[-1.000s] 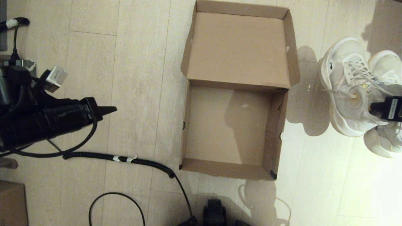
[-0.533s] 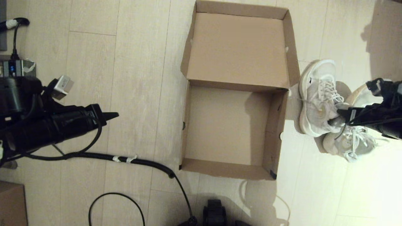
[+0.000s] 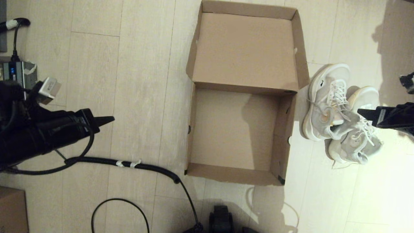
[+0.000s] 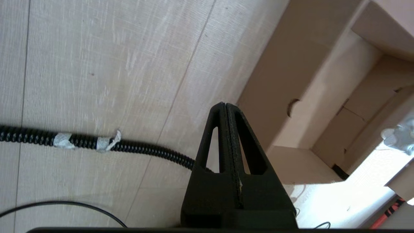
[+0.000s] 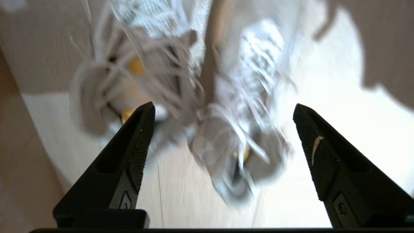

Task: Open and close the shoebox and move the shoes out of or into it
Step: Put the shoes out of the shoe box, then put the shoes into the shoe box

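Note:
The brown shoebox (image 3: 194, 129) lies open on the floor with nothing inside, its lid (image 3: 244, 48) folded back on the far side. The two white sneakers (image 3: 325, 103) rest on the floor just right of the box, the nearer sneaker (image 3: 354, 147) leaning against the other. My right gripper (image 3: 379, 95) hovers at their right side, open, holding nothing. The right wrist view shows its wide-spread gripper (image 5: 223, 105) with the blurred shoes (image 5: 239, 145) lying beyond the tips. My left gripper (image 3: 110, 119) is shut and empty over the floor, left of the box (image 4: 291, 81).
A black ribbed cable (image 3: 129, 163) with white tape runs across the floor from the left arm toward the box's near left corner. A smaller brown box (image 3: 11, 210) sits at the near left. A power strip (image 3: 16, 69) lies at the far left.
The right gripper lowered the shoes from the air to the floor beside the box, let go and drew back to the right. The left arm shifted slightly leftward.

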Controlling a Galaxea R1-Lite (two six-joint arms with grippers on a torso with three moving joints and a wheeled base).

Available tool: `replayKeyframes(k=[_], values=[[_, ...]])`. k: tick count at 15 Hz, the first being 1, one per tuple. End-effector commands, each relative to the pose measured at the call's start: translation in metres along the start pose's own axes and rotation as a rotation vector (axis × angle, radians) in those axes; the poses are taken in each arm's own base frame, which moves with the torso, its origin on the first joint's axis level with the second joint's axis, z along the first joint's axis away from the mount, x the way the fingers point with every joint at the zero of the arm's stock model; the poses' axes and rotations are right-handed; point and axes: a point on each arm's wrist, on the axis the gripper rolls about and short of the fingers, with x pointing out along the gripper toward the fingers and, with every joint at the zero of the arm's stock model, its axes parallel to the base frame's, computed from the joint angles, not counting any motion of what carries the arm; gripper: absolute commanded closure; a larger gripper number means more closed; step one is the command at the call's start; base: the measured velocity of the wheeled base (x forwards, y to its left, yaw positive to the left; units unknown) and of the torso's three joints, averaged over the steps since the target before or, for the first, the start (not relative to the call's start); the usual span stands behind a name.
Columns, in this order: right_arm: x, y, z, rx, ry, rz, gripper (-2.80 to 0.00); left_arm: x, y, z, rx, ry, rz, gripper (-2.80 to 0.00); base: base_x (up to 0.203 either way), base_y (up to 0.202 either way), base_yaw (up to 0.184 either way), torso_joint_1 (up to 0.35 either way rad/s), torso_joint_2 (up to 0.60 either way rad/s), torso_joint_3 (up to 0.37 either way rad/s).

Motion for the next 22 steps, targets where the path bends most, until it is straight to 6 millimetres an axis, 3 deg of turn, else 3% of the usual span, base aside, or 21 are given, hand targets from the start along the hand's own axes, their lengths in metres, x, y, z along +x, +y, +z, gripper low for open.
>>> replayKeyframes(k=[1, 5, 10, 12, 15, 22], values=[[-0.037, 0.0, 0.009, 0.01, -0.024, -0.019, -2.8, -0.01, -0.003, 0.002, 0.005, -0.024, -0.007, 0.0, 0.0, 0.0, 0.0, 0.0, 0.0, 0.0], [-0.016, -0.001, -0.027, 0.163, 0.093, -0.075, -2.8, -0.006, -0.003, 0.003, 0.004, -0.018, -0.02, 0.0, 0.0, 0.0, 0.0, 0.0, 0.0, 0.0], [0.045, -0.002, -0.054, 0.188, 0.069, -0.068, -2.8, 0.002, -0.003, 0.004, 0.003, -0.006, -0.04, 0.0, 0.0, 0.0, 0.0, 0.0, 0.0, 0.0], [0.06, -0.002, -0.06, 0.191, 0.077, -0.066, -2.8, 0.006, -0.002, 0.004, 0.003, 0.0, -0.043, 0.0, 0.0, 0.0, 0.0, 0.0, 0.0, 0.0], [0.064, 0.002, -0.062, 0.228, 0.09, -0.008, -2.8, 0.006, -0.002, 0.005, 0.007, -0.003, -0.044, 0.0, 0.0, 0.0, 0.0, 0.0, 0.0, 0.0], [0.105, 0.002, -0.103, 0.235, 0.127, -0.005, -2.8, 0.01, -0.001, 0.004, 0.004, 0.007, -0.041, 0.0, 0.0, 0.0, 0.0, 0.0, 0.0, 0.0]])
